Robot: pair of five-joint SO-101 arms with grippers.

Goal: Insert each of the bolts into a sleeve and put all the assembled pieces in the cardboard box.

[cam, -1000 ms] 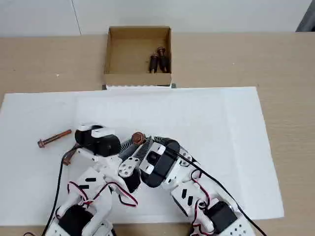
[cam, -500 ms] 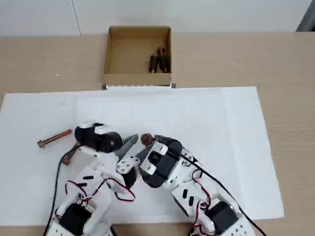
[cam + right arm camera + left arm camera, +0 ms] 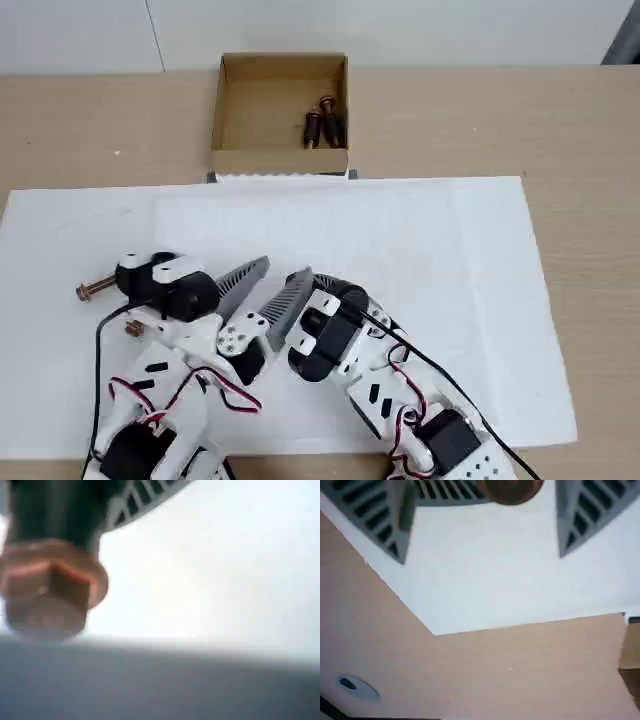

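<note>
The bolt (image 3: 50, 592), apparently seated in a dark sleeve (image 3: 47, 510), is clenched in the right gripper (image 3: 300, 280), well short of the box (image 3: 280, 160), on its near side. It looks small, rigid, dense and slick, so the sleeve body seems a better hold than the head. The left gripper (image 3: 481, 557), jaws spread, has drawn off from the bolt, which it was just beside half a second ago.

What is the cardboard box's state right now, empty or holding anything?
Not empty. Two dark assembled pieces with copper heads lie side by side in the cardboard box, towards the high view's right side.
</note>
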